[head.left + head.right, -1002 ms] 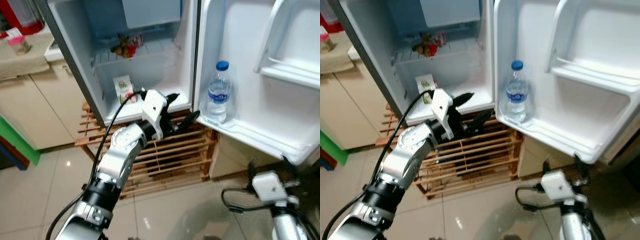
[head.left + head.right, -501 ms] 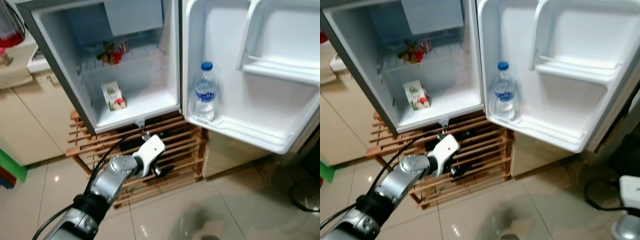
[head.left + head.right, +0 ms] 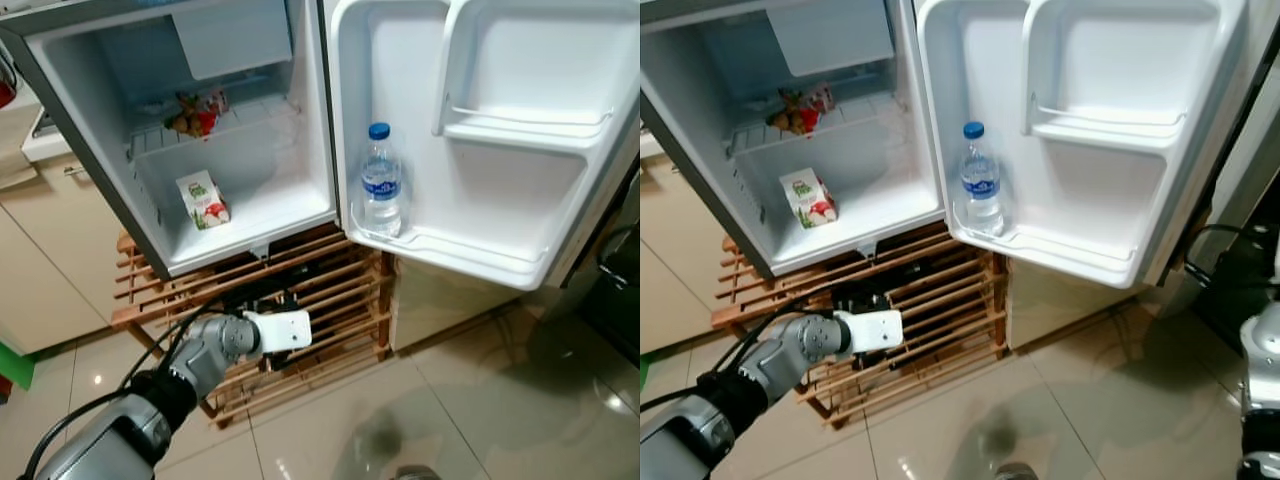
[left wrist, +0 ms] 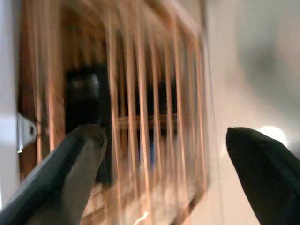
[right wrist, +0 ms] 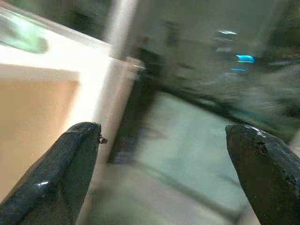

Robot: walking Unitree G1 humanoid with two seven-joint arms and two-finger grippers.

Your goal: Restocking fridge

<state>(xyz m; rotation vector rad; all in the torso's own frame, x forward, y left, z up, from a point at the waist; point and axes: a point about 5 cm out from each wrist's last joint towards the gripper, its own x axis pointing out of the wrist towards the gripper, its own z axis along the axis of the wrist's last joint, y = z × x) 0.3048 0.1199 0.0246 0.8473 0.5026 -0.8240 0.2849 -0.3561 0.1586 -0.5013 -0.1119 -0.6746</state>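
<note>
The small fridge [image 3: 150, 235] stands open on a wooden slatted rack [image 3: 330, 300]. Inside, a white and green carton [image 3: 202, 198] stands on the floor of the compartment, and red packets [image 3: 195, 112] lie on the wire shelf above. A water bottle with a blue cap [image 3: 381, 195] stands upright in the lower door shelf [image 3: 470, 255]. My left arm's white wrist [image 3: 280, 330] hangs low in front of the rack. In the left wrist view my left gripper [image 4: 164, 136] is open and empty, facing the slats. My right gripper [image 5: 162, 130] is open and empty.
Beige cabinets [image 3: 40, 260] stand left of the fridge. The glossy tiled floor [image 3: 450, 400] spreads in front. The open door's upper shelf [image 3: 530, 125] holds nothing. Dark cables [image 3: 1225, 260] lie at the far right, beside my right arm [image 3: 1265, 400].
My left arm has dropped from the fridge's front edge down to the wooden rack. The whole picture has shifted, so the camera has moved back and to the right.
</note>
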